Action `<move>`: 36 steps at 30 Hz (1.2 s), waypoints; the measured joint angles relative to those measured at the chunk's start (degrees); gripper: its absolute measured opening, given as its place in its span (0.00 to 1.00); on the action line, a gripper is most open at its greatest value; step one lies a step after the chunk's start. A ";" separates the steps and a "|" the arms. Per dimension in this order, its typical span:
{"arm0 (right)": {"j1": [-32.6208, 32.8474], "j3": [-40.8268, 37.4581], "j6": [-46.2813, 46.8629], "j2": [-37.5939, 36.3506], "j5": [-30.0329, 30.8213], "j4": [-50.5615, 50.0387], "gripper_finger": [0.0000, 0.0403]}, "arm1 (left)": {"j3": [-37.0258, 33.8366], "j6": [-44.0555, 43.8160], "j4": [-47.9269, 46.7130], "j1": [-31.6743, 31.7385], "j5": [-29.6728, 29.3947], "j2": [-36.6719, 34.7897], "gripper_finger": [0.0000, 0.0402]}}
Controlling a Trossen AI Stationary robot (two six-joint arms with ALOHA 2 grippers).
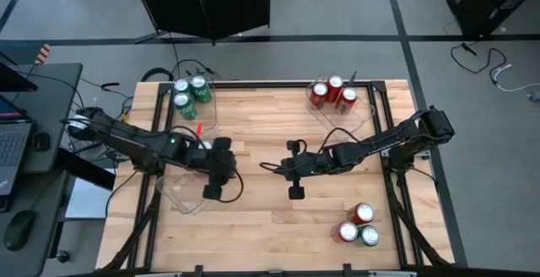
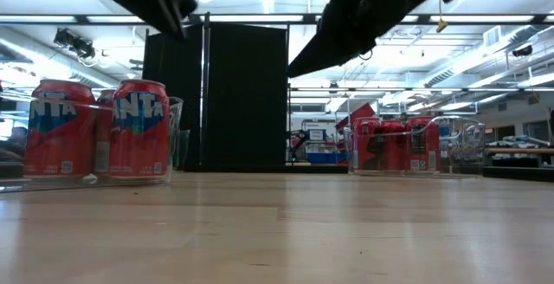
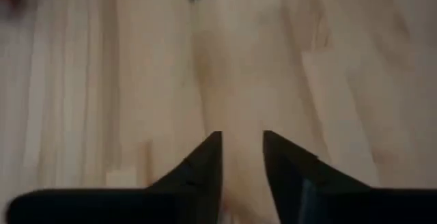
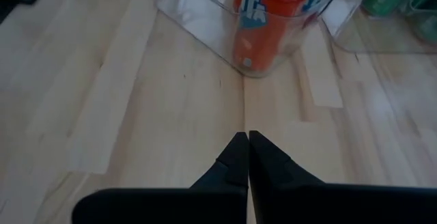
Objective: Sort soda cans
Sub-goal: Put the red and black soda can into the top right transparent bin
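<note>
Cans' axis: we see every soda can standing upright, long axis vertical, silver tops facing up to the overhead camera.
Green cans: we count three point(image 1: 190, 92) in a clear tray point(image 1: 209, 106) at the table's far left corner.
Red cans, far right: we see three point(image 1: 331, 94) in a second clear tray point(image 1: 364, 113) at the far right corner.
Loose group: near the table's point(image 1: 261, 226) front right edge we see two red cans and one green can point(image 1: 358, 225) standing close together, outside any tray.
Left gripper point(image 3: 242, 157): we find it over bare wood left of the table's centre, above the edge of a third clear tray point(image 1: 181, 199); its fingers stand a narrow gap apart, gripping nothing.
Right gripper point(image 4: 247, 149): we see it over the table's middle, fingers pressed together, empty.
</note>
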 joint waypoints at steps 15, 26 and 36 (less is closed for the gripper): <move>3.01 -5.79 5.15 -10.39 -0.25 -0.40 0.00 | -22.87 7.21 66.29 10.94 29.08 -0.12 0.02; 16.33 -1.73 29.88 -20.85 0.62 -24.41 0.10 | -23.54 8.22 67.96 11.47 28.86 -0.12 0.02; 25.89 12.31 50.02 -15.37 -0.06 -47.29 0.45 | -23.54 8.25 67.27 11.48 26.95 -0.12 0.02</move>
